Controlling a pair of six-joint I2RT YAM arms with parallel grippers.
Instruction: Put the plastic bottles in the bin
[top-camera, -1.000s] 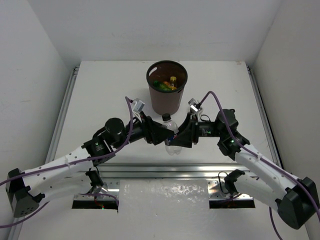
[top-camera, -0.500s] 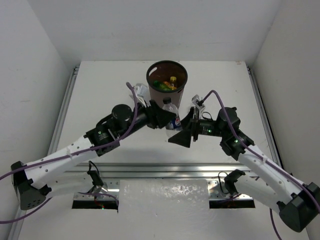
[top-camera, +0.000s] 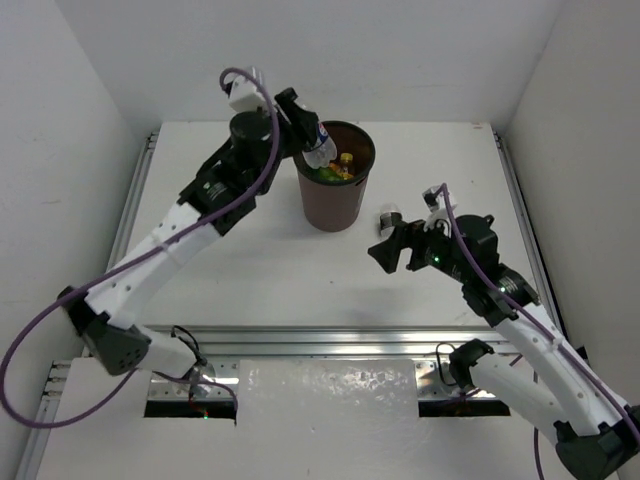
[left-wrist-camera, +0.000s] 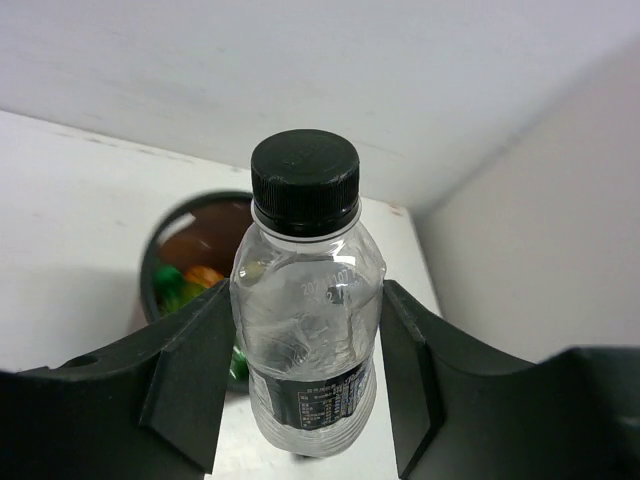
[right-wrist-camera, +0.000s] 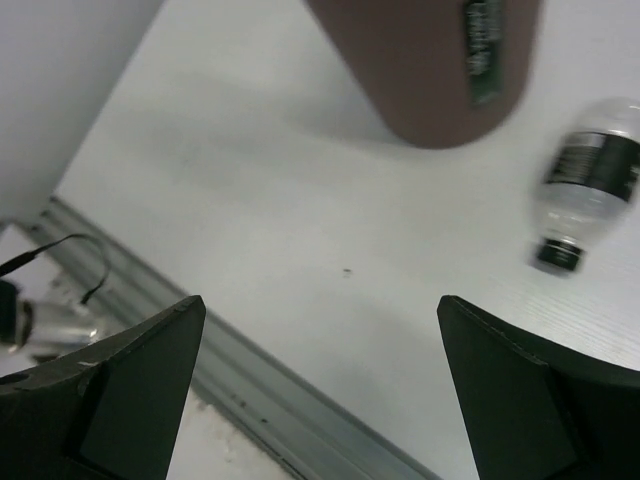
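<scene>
Left jaws: the left gripper (left-wrist-camera: 306, 300) pinches the held bottle (left-wrist-camera: 303, 345) across its body, one finger on each side.
Held item: clear, with a black cap (left-wrist-camera: 305, 180) and a black label low down; the cap points up, away from the bin (left-wrist-camera: 158, 262).
Grip, reason: a mid-body pinch leaves the neck free, so the bottle should fall straight once the jaws part.
Height, reason: raised at the bin's left rim, likely to clear the rim before release. Whether it hangs fully over the opening, cannot tell.
Right jaws: the right gripper (right-wrist-camera: 318, 305) is spread wide with nothing between the fingers, well above the table (top-camera: 220, 260), right of the bin.
Stance, reason: the jaws face bare table, the lying bottle (right-wrist-camera: 588, 185) off to the side, judged ready for the next pick.
Lying item: clear, black label, dark cap, on its side just beside the bin's base.
Bin contents: a green bottle (left-wrist-camera: 168, 287) and an orange bottle (left-wrist-camera: 205, 274) show; full number cannot be told.
Count, bottles outside the bin: two, one held and one lying.
Count, bins: one, upright.
Count, grippers: two.
</scene>
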